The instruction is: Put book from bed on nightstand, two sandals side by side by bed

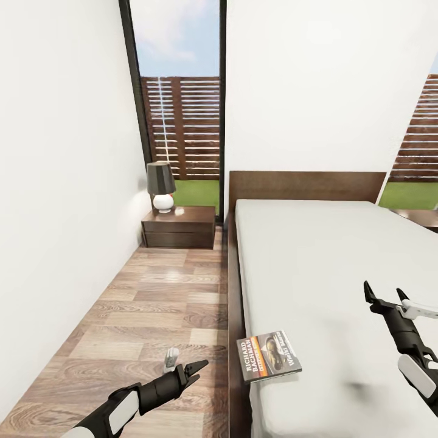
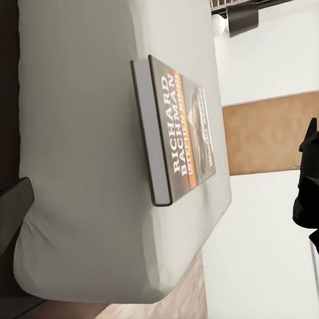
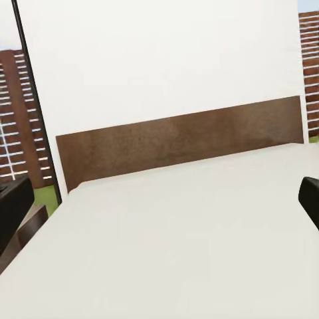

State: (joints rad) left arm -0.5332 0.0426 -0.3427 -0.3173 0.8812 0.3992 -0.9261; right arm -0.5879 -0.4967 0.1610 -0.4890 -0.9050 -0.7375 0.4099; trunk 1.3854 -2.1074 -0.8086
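The book (image 1: 269,354) lies flat on the bed (image 1: 340,267), close to the mattress's near left edge, its printed cover facing up. In the left wrist view the book (image 2: 178,133) rests on the off-white mattress (image 2: 80,166) between the two fingers. My left gripper (image 1: 187,360) hovers open over the floor, just left of the bed's edge and level with the book. Over the right part of the mattress my right gripper (image 1: 383,289) is open and holds nothing. A nightstand (image 1: 179,225) stands by the headboard (image 3: 179,143) on the left. The sandals are out of view.
A lamp (image 1: 160,185) with a dark shade sits on the left nightstand's back corner. A second dark cabinet top (image 1: 421,217) peeks out right of the bed. A narrow strip of wood-plank floor (image 1: 152,304) runs between the white wall and the bed. A tall window (image 1: 179,103) is behind.
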